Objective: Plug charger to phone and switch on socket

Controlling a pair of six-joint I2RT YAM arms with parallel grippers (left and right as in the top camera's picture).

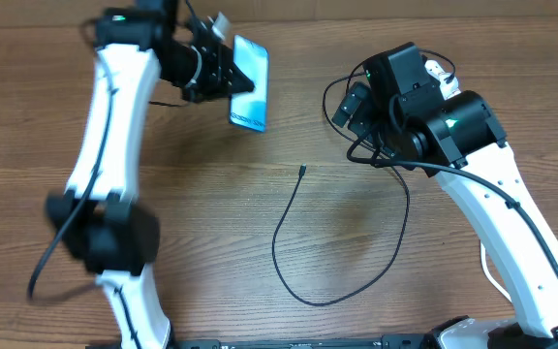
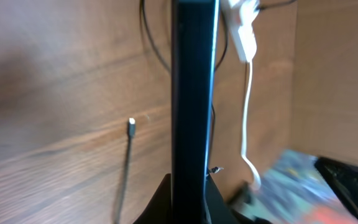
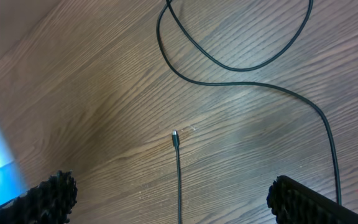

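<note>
left jaws clamped on phone (image 1: 250,82) | right jaws apart | charger (image 1: 275,244) loose on wood-grain table (image 1: 211,242)

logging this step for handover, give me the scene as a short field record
phone: gripped by left end effector, tilted above table
charger tip: loose on table, not in phone
right end effector: open, empty, over the tip
socket: mostly hidden behind right arm, switches not visible
</note>
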